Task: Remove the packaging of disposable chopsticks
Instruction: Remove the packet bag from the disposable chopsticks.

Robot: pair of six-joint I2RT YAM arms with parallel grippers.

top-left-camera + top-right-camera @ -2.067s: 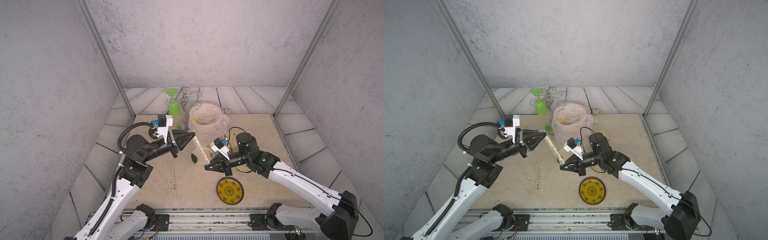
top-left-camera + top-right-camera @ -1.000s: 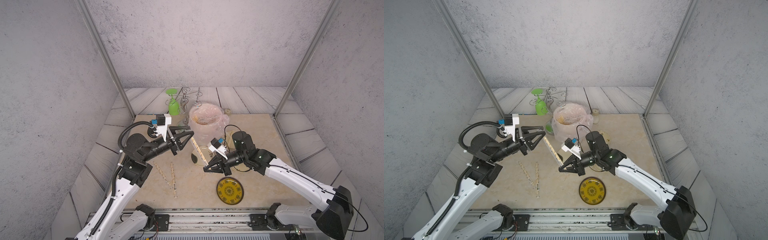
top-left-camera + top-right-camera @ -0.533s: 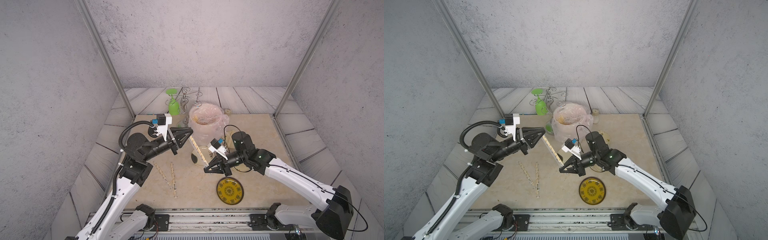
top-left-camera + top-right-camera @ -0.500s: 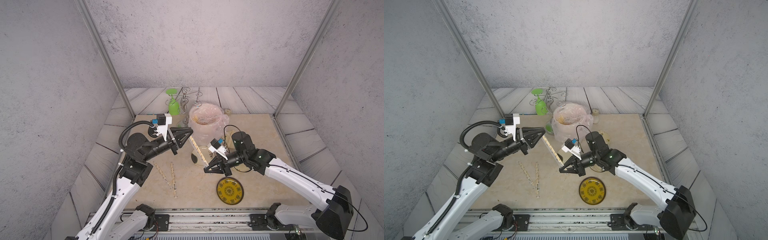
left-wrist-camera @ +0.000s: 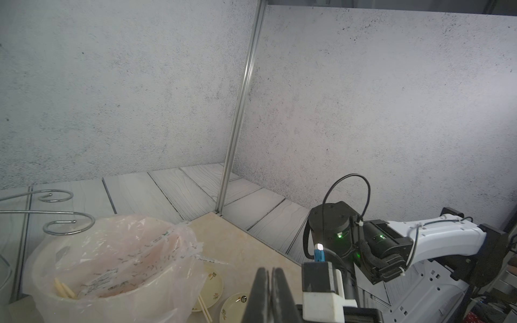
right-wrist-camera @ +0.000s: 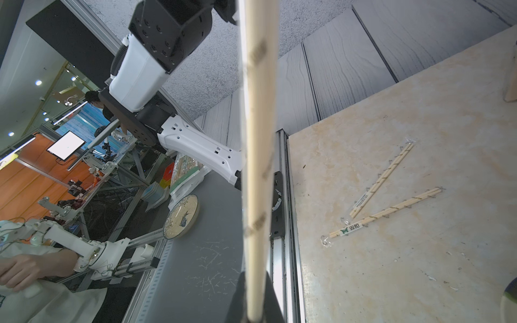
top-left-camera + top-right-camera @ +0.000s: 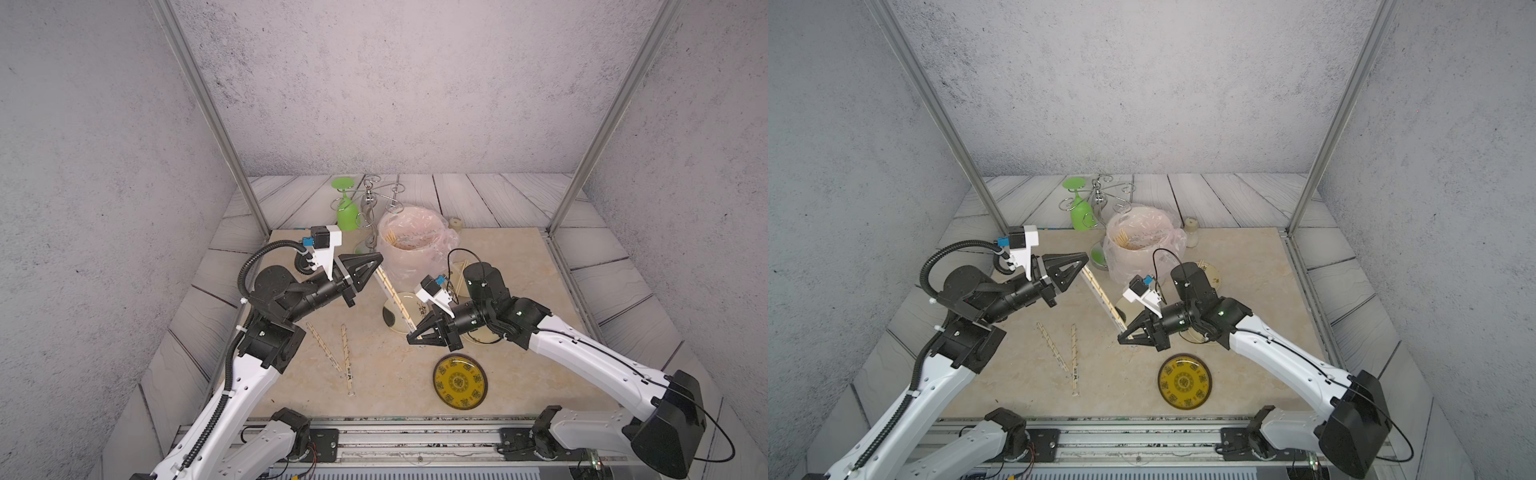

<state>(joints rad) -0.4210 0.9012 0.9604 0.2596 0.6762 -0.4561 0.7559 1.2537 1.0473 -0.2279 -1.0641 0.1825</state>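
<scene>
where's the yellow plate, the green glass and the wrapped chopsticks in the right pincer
yellow plate (image 7: 460, 381), in a top view, middle of its patterned face
green glass (image 7: 347, 217), in a top view, on its bowl
held chopsticks (image 7: 390, 291), in a top view, about mid-length of the wrapped pair

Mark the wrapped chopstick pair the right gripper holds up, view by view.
Both top views: held pair slants from right gripper to left gripper.
Left wrist: not visible, only the shut fingers.
Right wrist: a blurred bar through the picture's middle.
Shared landmark: two loose wrapped pairs, in top and right-wrist views.
</scene>
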